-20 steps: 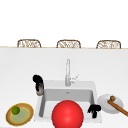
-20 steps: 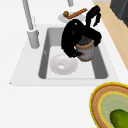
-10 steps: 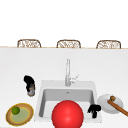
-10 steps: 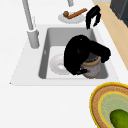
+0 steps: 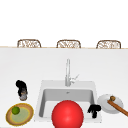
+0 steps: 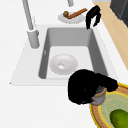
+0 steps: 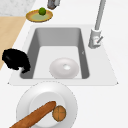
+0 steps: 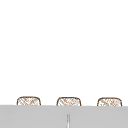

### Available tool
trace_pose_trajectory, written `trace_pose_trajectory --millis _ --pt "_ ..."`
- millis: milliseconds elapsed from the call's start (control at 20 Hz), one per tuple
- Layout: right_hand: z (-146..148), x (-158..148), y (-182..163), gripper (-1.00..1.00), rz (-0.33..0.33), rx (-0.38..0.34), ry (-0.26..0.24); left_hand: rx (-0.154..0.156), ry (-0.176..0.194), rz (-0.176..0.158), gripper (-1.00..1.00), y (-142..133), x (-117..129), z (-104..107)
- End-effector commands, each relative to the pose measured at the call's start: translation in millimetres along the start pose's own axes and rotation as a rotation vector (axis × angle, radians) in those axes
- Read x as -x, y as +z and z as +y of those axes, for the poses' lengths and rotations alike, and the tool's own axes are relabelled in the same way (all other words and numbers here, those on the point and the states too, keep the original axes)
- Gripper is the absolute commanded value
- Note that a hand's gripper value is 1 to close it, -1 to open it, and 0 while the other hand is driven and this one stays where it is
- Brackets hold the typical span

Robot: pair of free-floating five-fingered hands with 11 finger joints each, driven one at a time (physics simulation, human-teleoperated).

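My left hand (image 5: 21, 86) is shut on a small grey jar (image 5: 23, 95) over the counter left of the sink (image 5: 42, 86). In the left side view this hand (image 6: 83, 86) holds the jar (image 6: 98, 98) at the rim of a yellow-rimmed green plate (image 6: 110, 106). My right hand (image 5: 94, 109) hangs idle at the sink's front right corner, fingers relaxed and pointing down, holding nothing. It also appears in the left side view (image 6: 93, 16) and the right side view (image 7: 15, 60).
The yellow-rimmed plate (image 5: 23, 117) carries a lime (image 5: 16, 110). A white plate (image 5: 105, 106) at the right holds a baguette (image 5: 117, 107) and a round brown roll (image 5: 112, 98). A white bowl (image 6: 62, 64) lies in the basin. A red ball (image 5: 67, 114) hangs close before the front camera. The faucet (image 5: 67, 72) stands behind.
My left hand has carried the jar leftward, from over the sink's left part out above the counter beside the yellow-rimmed plate. The right hand has stayed put.
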Motion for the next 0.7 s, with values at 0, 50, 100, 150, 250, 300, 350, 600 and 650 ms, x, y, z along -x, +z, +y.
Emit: trace_pose_trajectory --millis 0,50,100,150,250,300,350,600,650 --pt "0.0 0.0 0.0 0.00 0.000 0.000 0.000 -0.035 -0.037 0.000 1.00 25.1 8.8 4.4" --pt "0.0 0.0 0.0 0.00 0.000 0.000 0.000 -0.037 -0.039 -0.001 1.00 32.7 12.4 4.1" --pt "0.0 0.0 0.0 0.00 0.000 0.000 0.000 -0.040 -0.039 0.000 1.00 40.2 16.3 3.5" --pt "0.0 0.0 0.0 0.00 0.000 0.000 0.000 -0.040 -0.037 0.004 1.00 48.7 21.0 0.5" --pt "0.0 0.0 0.0 0.00 0.000 0.000 0.000 -0.027 -0.043 0.012 1.00 64.4 28.2 0.3" --pt "0.0 0.0 0.0 0.00 0.000 0.000 0.000 -0.021 -0.051 0.008 1.00 71.1 31.5 3.8" --pt "0.0 0.0 0.0 0.00 0.000 0.000 0.000 -0.014 -0.073 0.003 1.00 72.7 32.2 12.1" --pt "0.0 0.0 0.0 0.00 0.000 0.000 0.000 -0.003 -0.090 0.014 1.00 74.5 43.4 28.7" --pt "0.0 0.0 0.0 0.00 0.000 0.000 0.000 -0.007 -0.102 0.018 1.00 75.9 44.5 29.8"
